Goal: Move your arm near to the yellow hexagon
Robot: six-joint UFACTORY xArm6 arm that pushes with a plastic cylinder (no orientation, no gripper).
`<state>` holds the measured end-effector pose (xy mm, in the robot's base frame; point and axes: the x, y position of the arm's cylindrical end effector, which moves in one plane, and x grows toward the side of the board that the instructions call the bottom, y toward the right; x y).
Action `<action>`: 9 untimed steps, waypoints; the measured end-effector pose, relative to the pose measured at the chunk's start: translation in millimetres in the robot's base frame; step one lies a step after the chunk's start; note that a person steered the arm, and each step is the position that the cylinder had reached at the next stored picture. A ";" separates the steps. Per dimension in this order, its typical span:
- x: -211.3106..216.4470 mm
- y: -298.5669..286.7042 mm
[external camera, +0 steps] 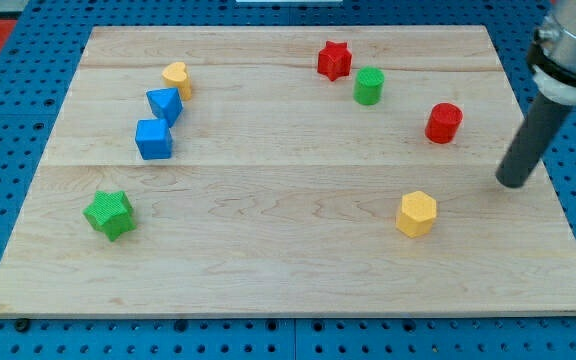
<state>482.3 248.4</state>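
The yellow hexagon (416, 213) lies on the wooden board (288, 260) at the view's lower right. My tip (513, 183) rests on the board to the right of the hexagon and slightly above it, about a hundred pixels away, not touching it. The red cylinder (444, 123) stands up and to the left of my tip.
A red star (334, 60) and a green cylinder (369, 86) sit near the view's top. At the upper left are a small yellow block (176, 76), a blue triangular block (164, 104) and a blue cube (154, 139). A green star (108, 214) lies at the lower left.
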 end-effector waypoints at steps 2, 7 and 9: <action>50.4 3.9; 66.5 -62.5; 60.0 -62.5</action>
<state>542.3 185.8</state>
